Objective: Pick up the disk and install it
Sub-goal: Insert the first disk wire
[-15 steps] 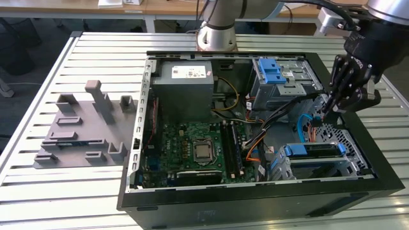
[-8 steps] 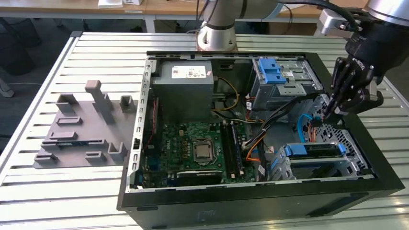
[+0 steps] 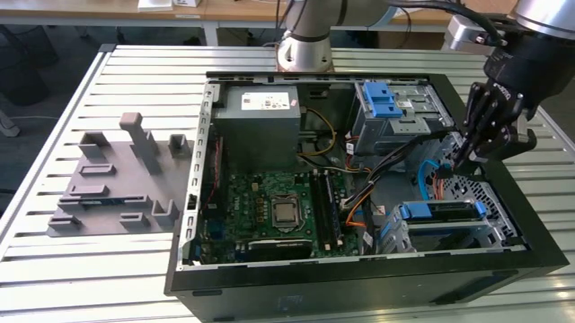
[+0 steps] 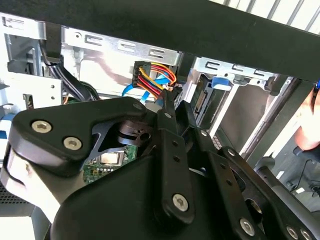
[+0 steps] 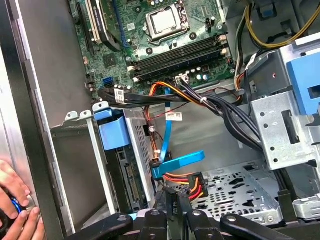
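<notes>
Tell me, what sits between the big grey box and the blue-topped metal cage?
Yellow and black wires, seen in the exterior view between box and cage.

1. The gripper [image 3: 481,145] fingertips show in front of the computer case [image 3: 503,262] wall on the exterior view's right; whether they grip anything cannot be told.
2. The disk [image 3: 437,210] sits in its cage, mostly hidden.
3. A person's hand [image 5: 15,207] is cut off by the first wrist view's edge.
</notes>
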